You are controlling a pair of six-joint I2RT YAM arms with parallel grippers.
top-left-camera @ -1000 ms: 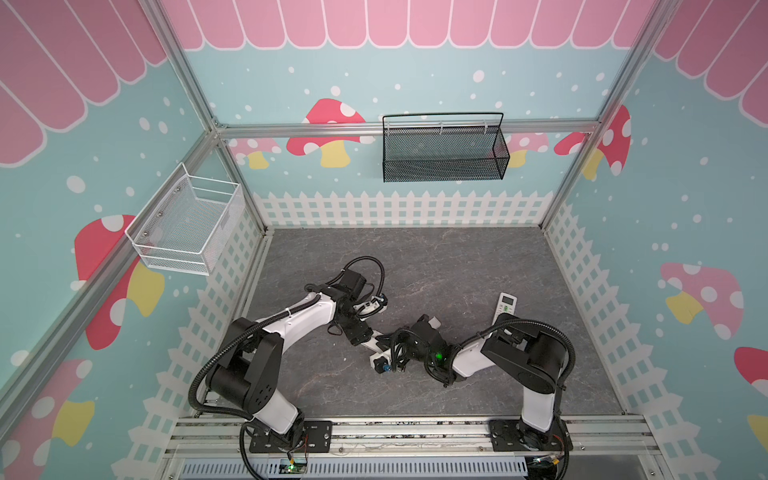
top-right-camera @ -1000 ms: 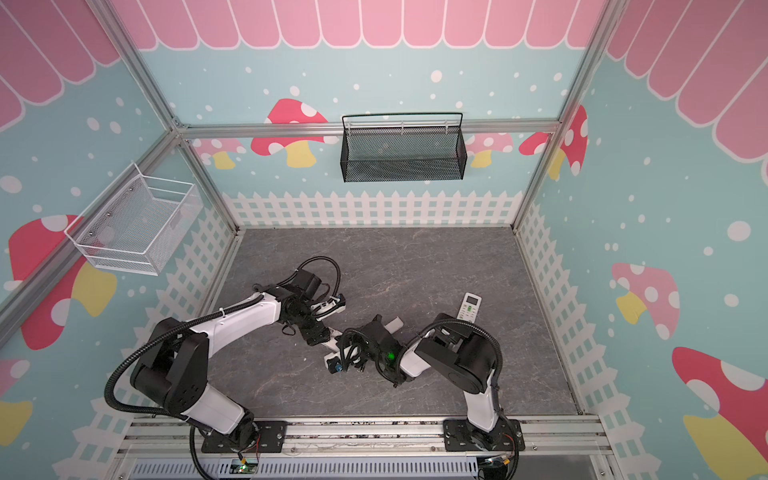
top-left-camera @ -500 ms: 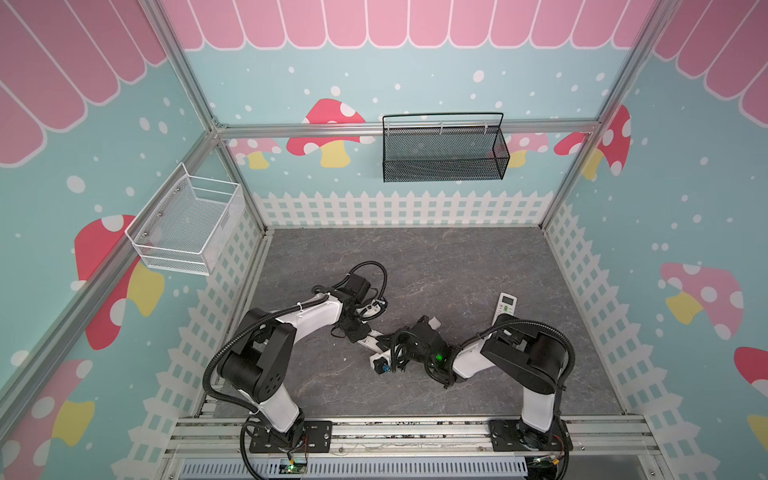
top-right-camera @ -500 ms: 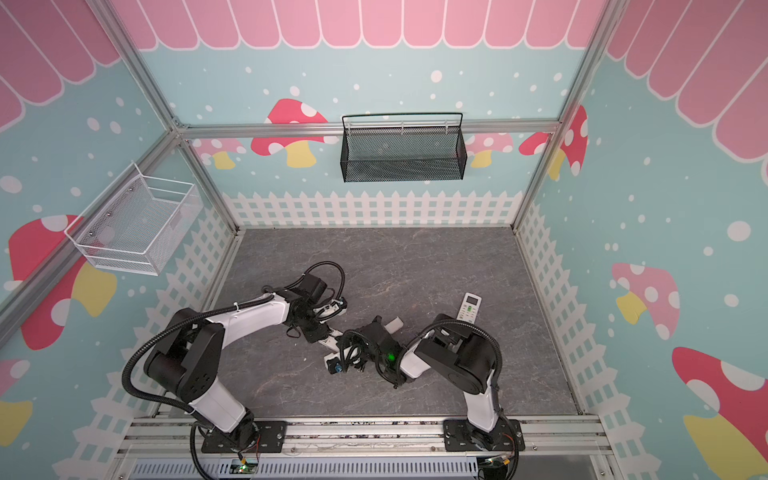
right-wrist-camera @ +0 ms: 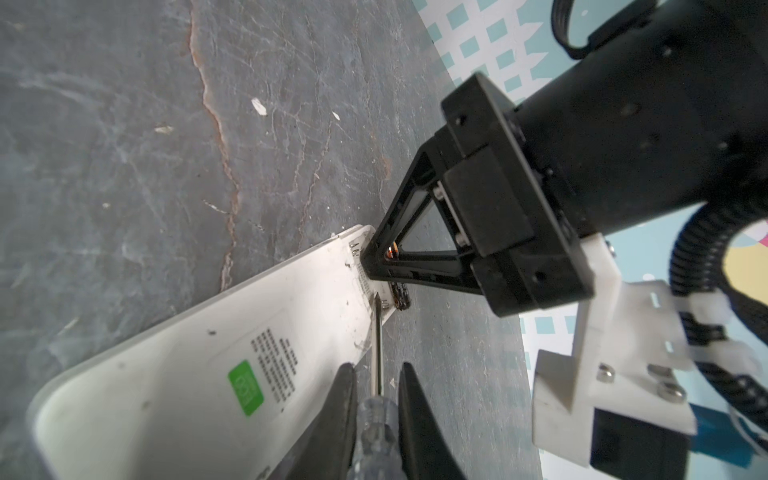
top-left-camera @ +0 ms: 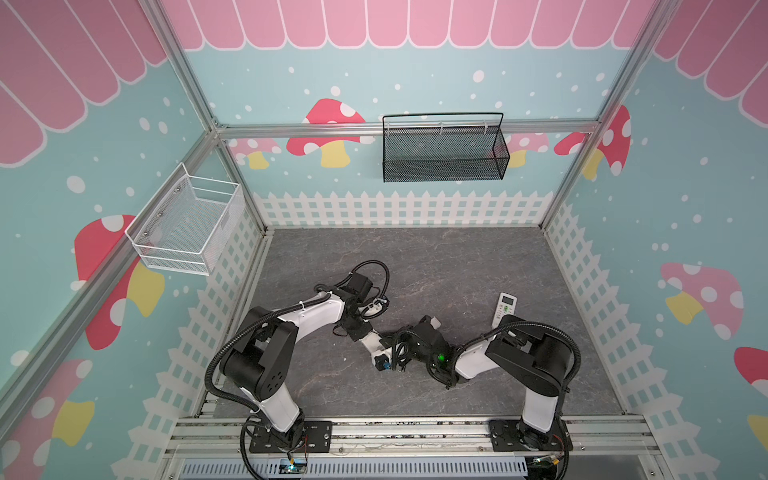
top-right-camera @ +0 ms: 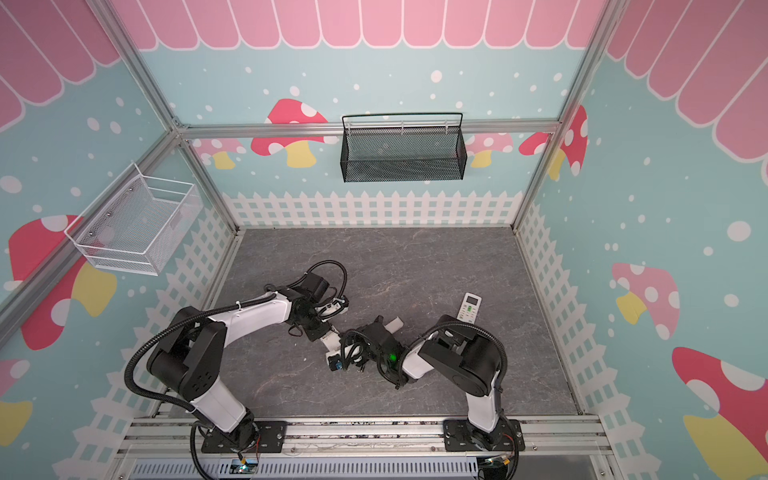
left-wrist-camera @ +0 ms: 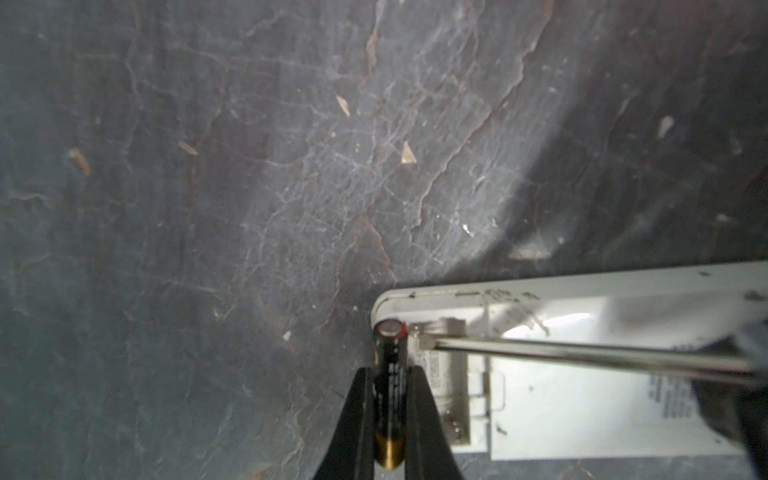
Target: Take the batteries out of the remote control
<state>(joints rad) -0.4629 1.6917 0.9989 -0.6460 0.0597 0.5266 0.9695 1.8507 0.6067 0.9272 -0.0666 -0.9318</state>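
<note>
closing over the last second, the left fingers [left-wrist-camera: 356, 419] now clamp a battery [left-wrist-camera: 390, 374] at the end of the remote [left-wrist-camera: 582, 407], so it looks ready to lift out. right fingers [right-wrist-camera: 341, 409] pinch the screwdriver [right-wrist-camera: 372, 419] (tip at that same end). white basket [top-left-camera: 224, 232] and black basket [top-left-camera: 442, 166] look empty.

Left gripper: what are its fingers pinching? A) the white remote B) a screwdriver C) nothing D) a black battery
D: in the left wrist view, the left gripper has its fingers shut on a black battery with a gold end.
</note>
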